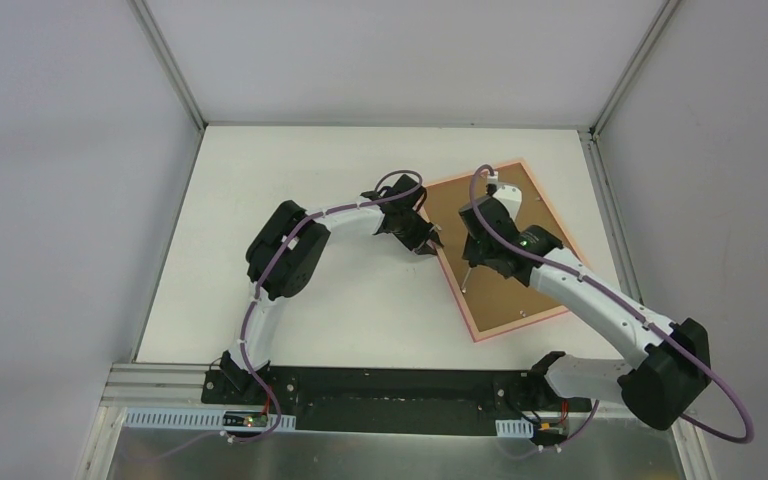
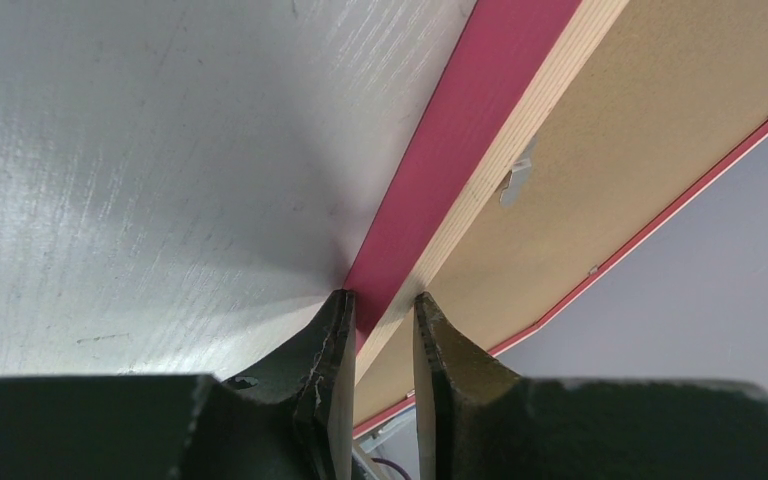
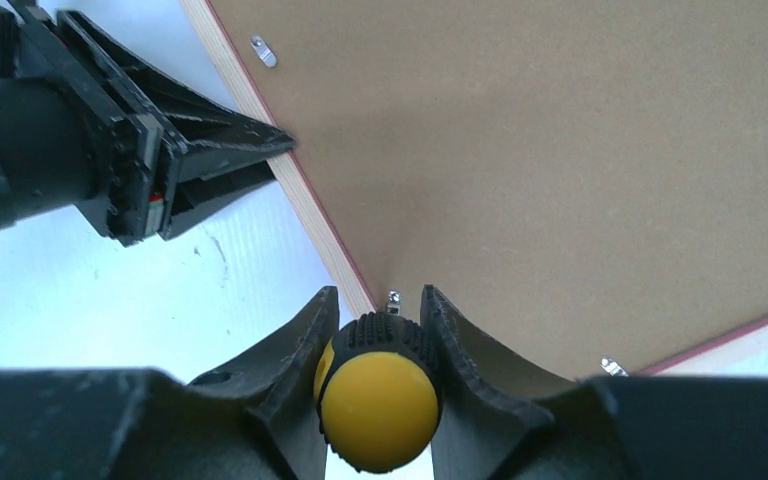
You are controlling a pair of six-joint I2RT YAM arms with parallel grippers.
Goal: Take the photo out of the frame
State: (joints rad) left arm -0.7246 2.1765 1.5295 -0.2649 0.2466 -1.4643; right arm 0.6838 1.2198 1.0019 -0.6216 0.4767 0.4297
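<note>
Top external view: the frame point(image 1: 522, 326) lies back-up on the white table point(image 1: 290, 170), turned askew so one corner points to the far side and one to the near; its long axis runs far-to-near, leaning right; the right-hand corner sits close to the table's right edge, while wide bare surface lies to the left and beyond; the photo point(image 1: 508, 300) is seated inside the pink border, only its brown backing board showing, the print side hidden.

Left wrist view: the left gripper point(image 2: 380, 310) straddles the frame's long left rim, fingers nearly together, pinching the pink side and pale wood edge between them; a small metal tab point(image 2: 518, 180) sits on the backing just inside that rim.

Right wrist view: the right gripper point(image 3: 378, 300) stands partly apart, clamped on the black ribbed collar of a screwdriver point(image 3: 378, 400) with a yellow-orange cap, held upright over the backing near the same rim; another tab point(image 3: 393, 296) lies just beyond the fingertips; the left gripper's fingers meet the rim further along, well apart from the tool.
</note>
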